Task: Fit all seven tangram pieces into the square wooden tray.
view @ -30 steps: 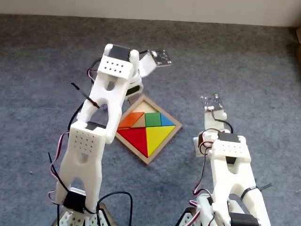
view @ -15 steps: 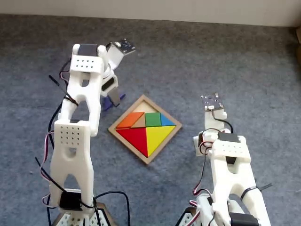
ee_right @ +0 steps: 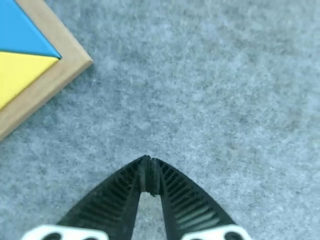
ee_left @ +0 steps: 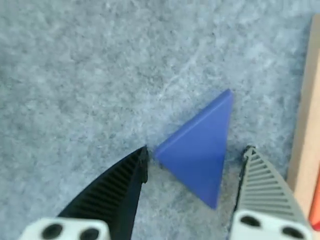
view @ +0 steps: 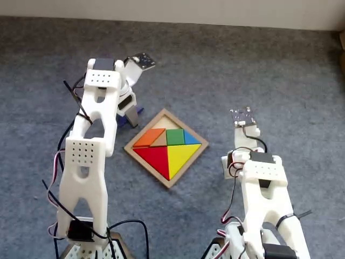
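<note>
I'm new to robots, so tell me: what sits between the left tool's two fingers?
In the left wrist view, the blue triangle lies flat on the grey carpet between the open fingers of the left tool.

We see a grey carpet (view: pixel 280 70) of short, fuzzy, matt pile across the whole frame. The square tray (view: pixel 188 166) at centre has a pale bare-wood rim, smooth and matt. The coloured pieces (view: pixel 175 154) inside it look smooth and flatly painted, as does the blue triangle (ee_left: pixel 197 152). The left arm (view: pixel 89 162) and right arm (view: pixel 264 189) are matt white plastic. The left gripper (ee_left: pixel 196 149) has ribbed plastic fingers, one black, one grey; the right gripper (ee_right: pixel 149 172) is ribbed black plastic.
</note>
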Motion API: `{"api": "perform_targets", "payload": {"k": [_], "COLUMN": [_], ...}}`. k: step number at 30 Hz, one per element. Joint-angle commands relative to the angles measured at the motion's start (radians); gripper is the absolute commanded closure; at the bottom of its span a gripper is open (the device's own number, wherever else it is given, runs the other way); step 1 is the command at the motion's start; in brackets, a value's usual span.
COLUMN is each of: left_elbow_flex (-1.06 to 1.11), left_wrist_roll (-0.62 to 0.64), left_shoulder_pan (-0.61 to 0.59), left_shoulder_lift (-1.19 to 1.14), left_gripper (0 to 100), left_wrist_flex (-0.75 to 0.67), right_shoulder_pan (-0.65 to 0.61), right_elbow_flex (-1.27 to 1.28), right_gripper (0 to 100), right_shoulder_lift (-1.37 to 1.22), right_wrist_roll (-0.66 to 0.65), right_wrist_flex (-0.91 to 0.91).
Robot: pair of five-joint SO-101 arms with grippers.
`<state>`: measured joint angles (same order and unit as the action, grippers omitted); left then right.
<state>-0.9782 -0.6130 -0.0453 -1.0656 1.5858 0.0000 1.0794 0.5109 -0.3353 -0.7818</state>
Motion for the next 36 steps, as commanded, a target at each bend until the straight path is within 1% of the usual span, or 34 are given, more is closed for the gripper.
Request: {"api": "perform_targets", "payload": {"k": [1, 17, 23, 33, 36], "left_elbow_flex": [-0.041, -0.039, -0.039, -0.039, -0.041], "left_wrist_roll": [0.009, 0.005, 0.003, 0.003, 0.003], "left_shoulder_pan": [0.013, 0.064, 0.076, 0.079, 0.076], "left_shoulder_lift": [-0.008, -0.008, -0.008, -0.004, -0.001], "left_gripper": [71, 71, 79, 79, 83], "left_wrist_flex": [-0.058, -0.06, -0.06, -0.058, -0.034], "right_shoulder_pan": [0.015, 0.015, 0.015, 0.015, 0.015], "right_elbow_flex": [-0.004, -0.004, -0.004, -0.004, -0.004], "right_gripper": [99.4, 99.4, 99.4, 99.4, 99.4], "right_shoulder_lift": [0.027, 0.027, 0.027, 0.027, 0.027], "right_wrist_roll": [0.003, 0.003, 0.003, 0.003, 0.003], "right_wrist_flex": [0.013, 0.013, 0.013, 0.013, 0.013]}}
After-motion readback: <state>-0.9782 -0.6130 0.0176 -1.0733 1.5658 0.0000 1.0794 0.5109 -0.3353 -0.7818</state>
